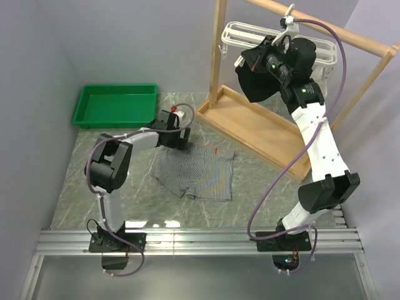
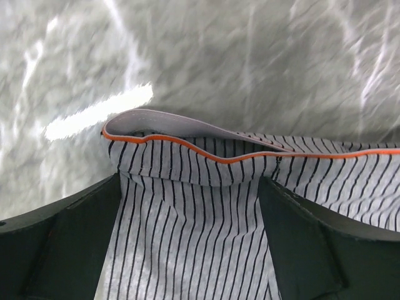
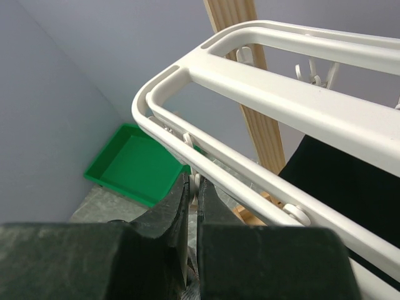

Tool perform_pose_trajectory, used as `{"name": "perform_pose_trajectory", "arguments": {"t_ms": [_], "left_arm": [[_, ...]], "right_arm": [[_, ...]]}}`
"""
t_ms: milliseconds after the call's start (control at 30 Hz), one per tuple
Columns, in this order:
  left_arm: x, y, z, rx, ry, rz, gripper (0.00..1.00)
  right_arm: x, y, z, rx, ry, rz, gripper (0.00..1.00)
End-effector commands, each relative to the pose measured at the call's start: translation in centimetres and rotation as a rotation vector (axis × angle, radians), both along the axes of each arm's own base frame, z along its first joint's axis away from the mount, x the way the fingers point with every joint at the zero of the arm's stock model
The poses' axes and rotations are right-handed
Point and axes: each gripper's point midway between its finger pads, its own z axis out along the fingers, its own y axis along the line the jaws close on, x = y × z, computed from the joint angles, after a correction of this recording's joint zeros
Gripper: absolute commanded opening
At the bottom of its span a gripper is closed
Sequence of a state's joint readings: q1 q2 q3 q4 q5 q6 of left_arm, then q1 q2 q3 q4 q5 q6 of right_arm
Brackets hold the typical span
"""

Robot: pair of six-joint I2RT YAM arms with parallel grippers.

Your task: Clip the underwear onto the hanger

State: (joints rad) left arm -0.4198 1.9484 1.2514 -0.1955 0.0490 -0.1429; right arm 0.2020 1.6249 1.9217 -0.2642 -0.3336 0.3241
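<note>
No readable text, labels or numbers anywhere.

Grey-white pinstriped underwear (image 1: 197, 172), white hanger (image 3: 281, 106)

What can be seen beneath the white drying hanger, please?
Below the hanger hangs a black garment, and white clips dangle from its bars. The right gripper seems shut on one corner clip. The bars hide how the garment is attached.

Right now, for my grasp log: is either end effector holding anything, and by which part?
The right end effector pinches a corner clip of the hanger. The left end effector, open, straddles the waistband of the underwear, gripping nothing.
</note>
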Motion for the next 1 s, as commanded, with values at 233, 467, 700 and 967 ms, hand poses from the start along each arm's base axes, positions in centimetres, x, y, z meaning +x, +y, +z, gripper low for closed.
{"name": "perform_pose_trajectory", "arguments": {"t_ms": [233,467,700,967], "left_arm": [[-1.6,-2.8,-4.3,0.036,0.085,-0.023,0.72],[-1.9,-4.5,-5.5,0.065,0.085,-0.093,0.34],[-0.5,-7.7,-3.1,0.029,-0.033,-0.185,0.01],[1.7,-11.0,8.9,-0.16,-0.411,-0.288,0.0]], "right_arm": [[-0.2,-0.6,0.4,-0.003,-0.015,-0.011,0.0],[-0.4,-0.6,-0.3,-0.001,0.002,-0.005,0.0],[-0.4,-0.5,-0.6,0.007,0.009,0.0,0.0],[-1.0,-0.2,-1.1,0.017,0.022,0.018,0.0]]}}
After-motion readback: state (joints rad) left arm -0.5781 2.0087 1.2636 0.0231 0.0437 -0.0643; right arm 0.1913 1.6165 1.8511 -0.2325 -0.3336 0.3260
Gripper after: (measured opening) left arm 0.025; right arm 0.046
